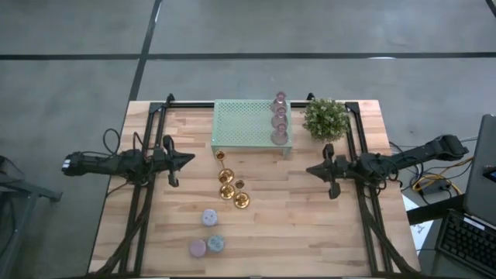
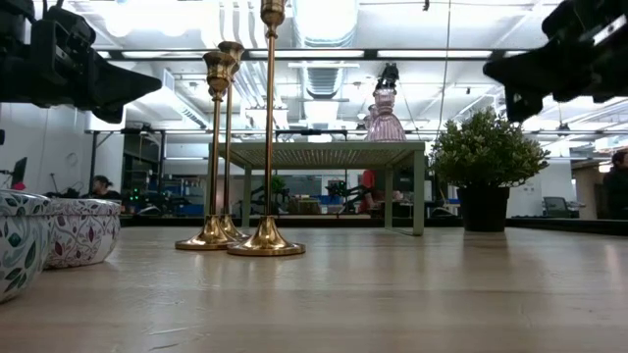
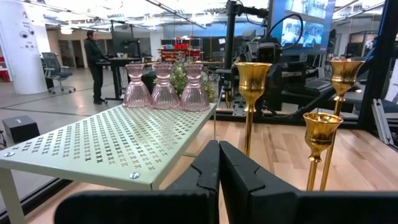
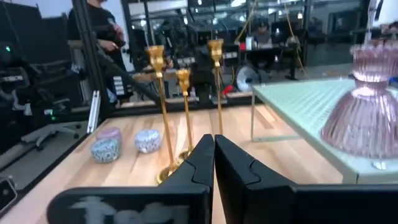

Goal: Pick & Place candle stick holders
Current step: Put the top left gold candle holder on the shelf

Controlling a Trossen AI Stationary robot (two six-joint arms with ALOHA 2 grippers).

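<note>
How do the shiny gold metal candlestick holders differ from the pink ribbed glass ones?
The shiny gold metal candlestick holders are tall and thin-stemmed, while the pink ribbed glass holders are short and bell-shaped. The gold ones stand on the wooden table; the pink ones sit in a row atop the mint-green perforated stand. All stand upright.

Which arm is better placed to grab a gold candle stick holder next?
Probably left: the left claw hovers nearer the gold candle stick holders than the right claw.

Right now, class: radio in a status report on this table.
Left gripper and right gripper shut, empty. Pink holders on stand; gold holders on table. Nothing blocking.
</note>
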